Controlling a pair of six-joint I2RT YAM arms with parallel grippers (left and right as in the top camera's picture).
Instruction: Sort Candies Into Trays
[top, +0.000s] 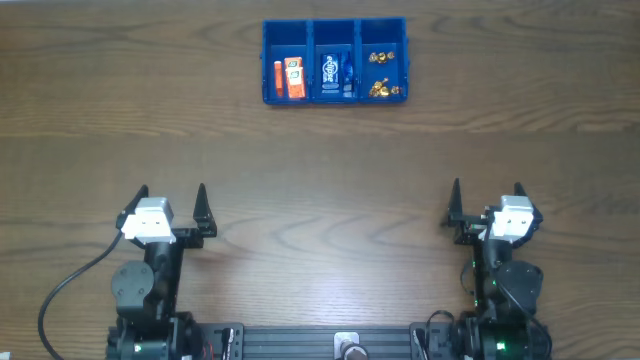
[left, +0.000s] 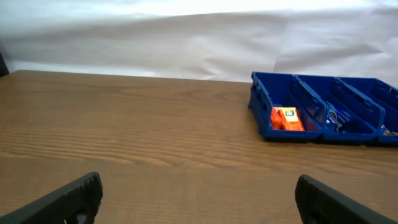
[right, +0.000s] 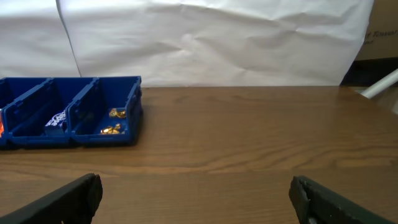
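Left gripper (top: 172, 197) and right gripper (top: 486, 197) stand empty, fingers apart. The blue tray (top: 266, 60), well ahead, holds sorted candies (top: 335, 72); a low reach could shove it and mix them.

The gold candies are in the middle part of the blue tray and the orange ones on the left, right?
No. The gold candies sit in the right part of the blue tray, not the middle, as the top view shows. The orange candies are on the left.
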